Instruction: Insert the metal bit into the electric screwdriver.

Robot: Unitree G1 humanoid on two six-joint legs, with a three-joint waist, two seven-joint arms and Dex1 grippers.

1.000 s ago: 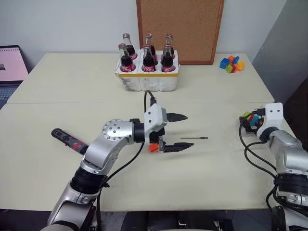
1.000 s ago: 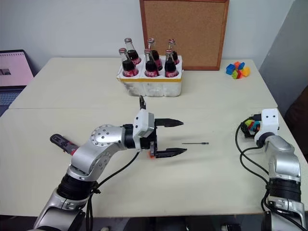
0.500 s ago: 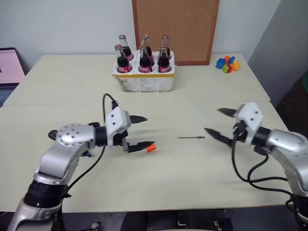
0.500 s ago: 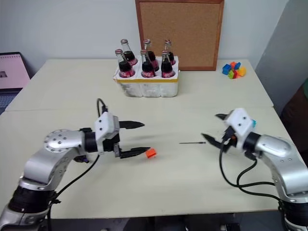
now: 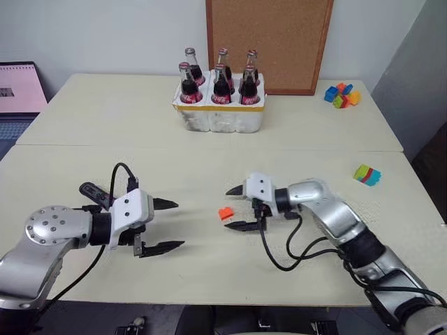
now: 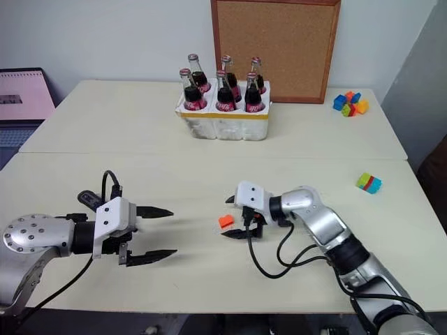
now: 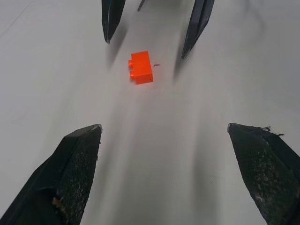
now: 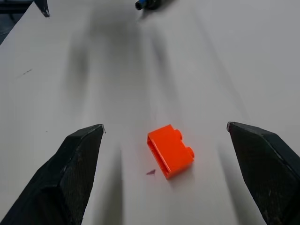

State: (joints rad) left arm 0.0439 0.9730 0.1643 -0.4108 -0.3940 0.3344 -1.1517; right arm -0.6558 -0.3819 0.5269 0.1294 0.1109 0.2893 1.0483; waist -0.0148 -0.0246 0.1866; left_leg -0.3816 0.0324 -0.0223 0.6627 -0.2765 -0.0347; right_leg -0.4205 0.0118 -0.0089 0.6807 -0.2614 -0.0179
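Observation:
My left gripper (image 5: 179,224) stands open over the near left of the table with nothing between its fingers. Behind its wrist, the black end of the electric screwdriver (image 5: 89,189) lies on the table, mostly covered by the arm and cable. My right gripper (image 5: 228,209) has reached to the table's middle and points left, open. A small orange brick (image 5: 225,213) lies on the table at its fingertips, untouched; it also shows in the right wrist view (image 8: 170,150) and the left wrist view (image 7: 141,67). The metal bit is hidden, where my right hand and forearm cover the table.
A white crate of cola bottles (image 5: 220,115) stands at the back centre in front of a cork board (image 5: 269,42). Coloured bricks lie at the back right (image 5: 340,95) and the right edge (image 5: 367,174). A laptop (image 5: 21,87) sits at the far left.
My right arm has swung left across the table to the orange brick, covering the spot where the bit lay. My left gripper has drawn back to the left. Both stayed open.

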